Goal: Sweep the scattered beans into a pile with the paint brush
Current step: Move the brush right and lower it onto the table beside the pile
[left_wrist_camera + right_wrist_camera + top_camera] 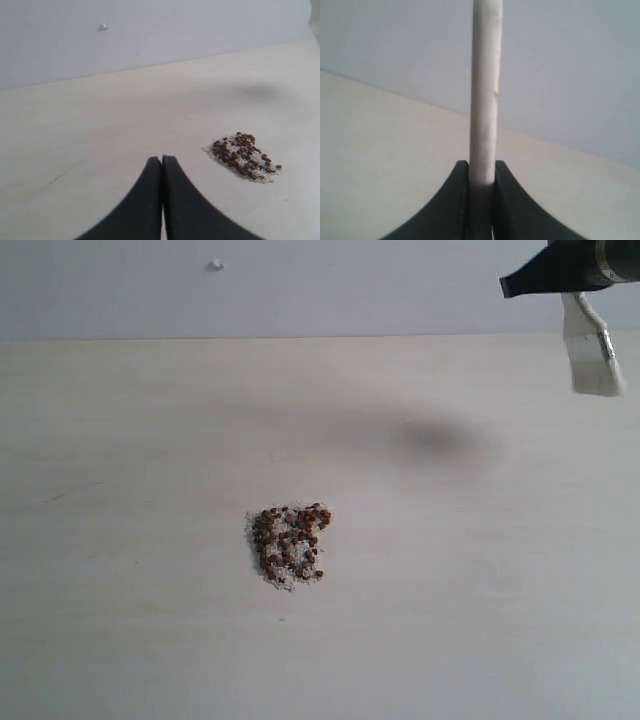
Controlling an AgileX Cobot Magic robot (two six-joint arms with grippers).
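The beans lie gathered in one small reddish-brown heap on pale crumbs near the table's middle, also seen in the left wrist view as the beans. My right gripper hangs high at the far right, shut on the paint brush, whose cream bristles point down, well clear of the table. In the right wrist view the paint brush stands edge-on between the jaws of the right gripper. My left gripper is shut and empty, a short way from the heap; it is out of the exterior view.
The pale wooden table runs back to a grey-white wall that bears a small white bump. A soft dark shadow lies on the table beneath the raised right arm.
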